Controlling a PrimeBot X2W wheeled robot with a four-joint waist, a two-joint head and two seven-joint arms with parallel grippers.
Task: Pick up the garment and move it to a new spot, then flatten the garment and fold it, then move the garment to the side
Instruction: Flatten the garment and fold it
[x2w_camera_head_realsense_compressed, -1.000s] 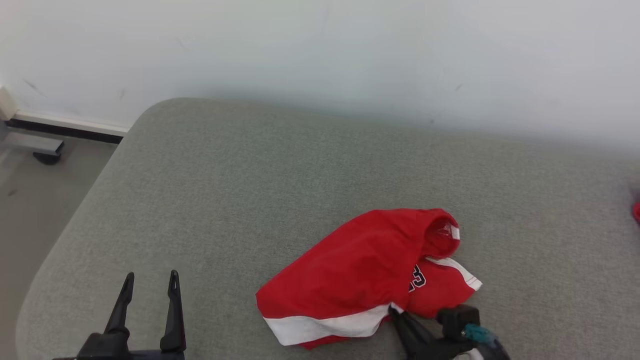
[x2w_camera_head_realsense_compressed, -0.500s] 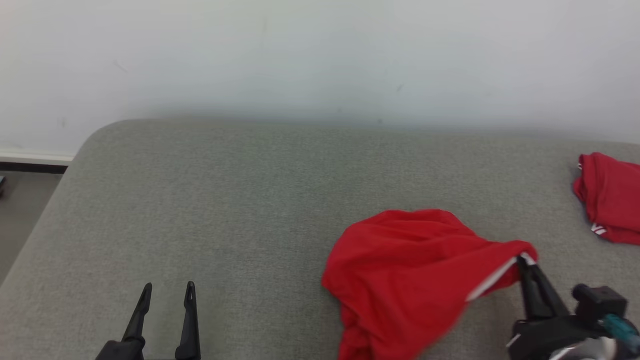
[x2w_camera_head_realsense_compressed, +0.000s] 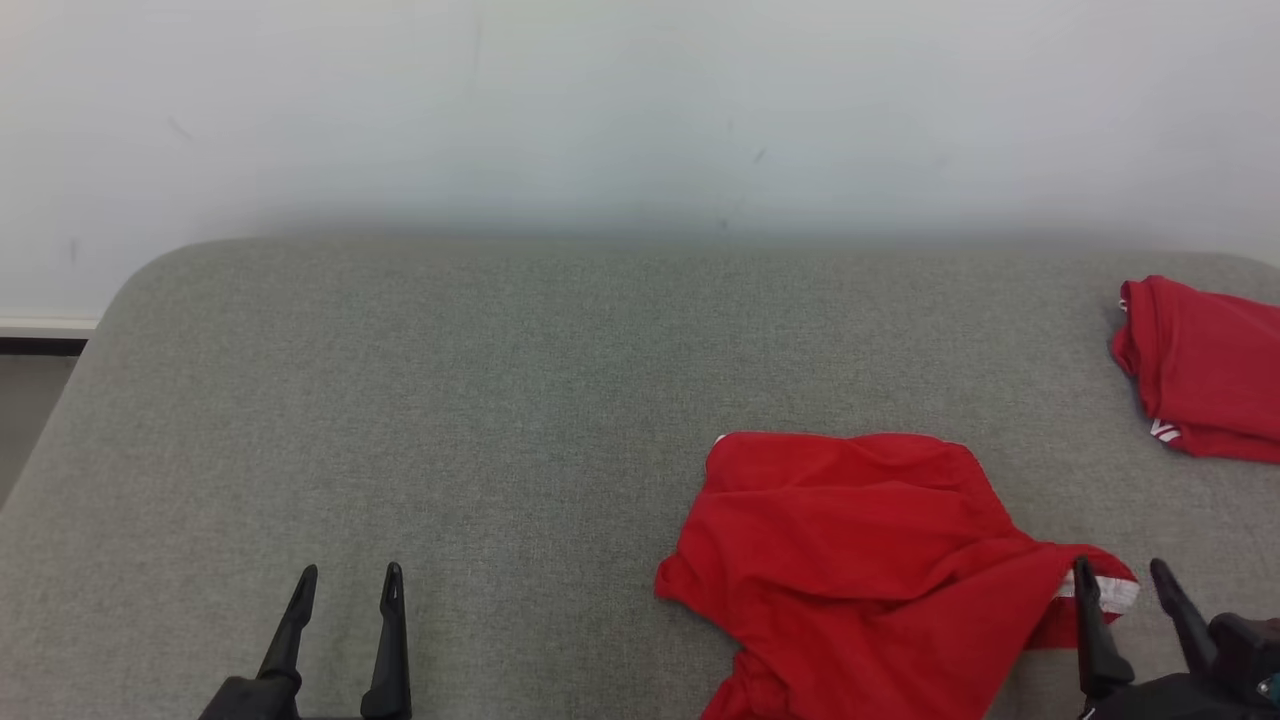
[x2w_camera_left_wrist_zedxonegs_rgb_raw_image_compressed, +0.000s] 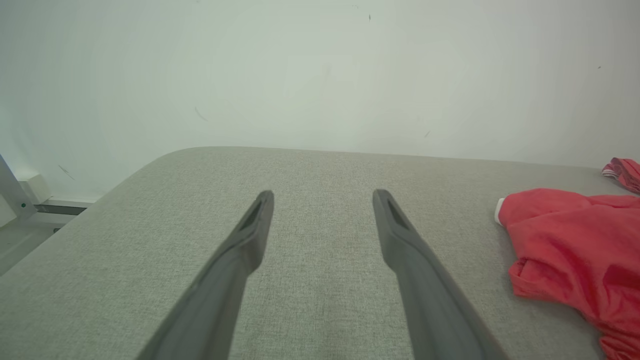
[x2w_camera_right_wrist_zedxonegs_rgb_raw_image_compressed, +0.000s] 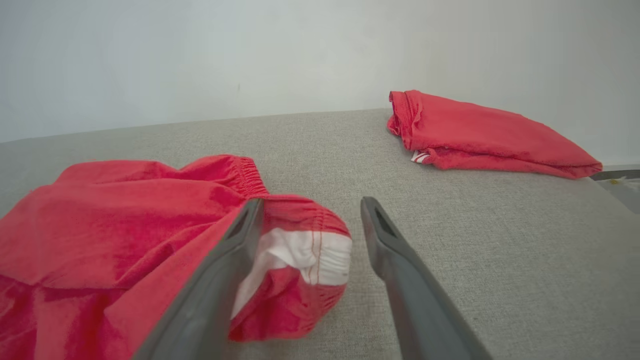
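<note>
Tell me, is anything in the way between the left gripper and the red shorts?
No, nothing visible. Just bare grey cushion lies between the left gripper and the red shorts, which sit off to its right.

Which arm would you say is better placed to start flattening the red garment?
Right, I think: the right gripper is open at the white-banded edge of the red garment, while the left gripper, also open, is over bare grey cushion, apart from the cloth.
</note>
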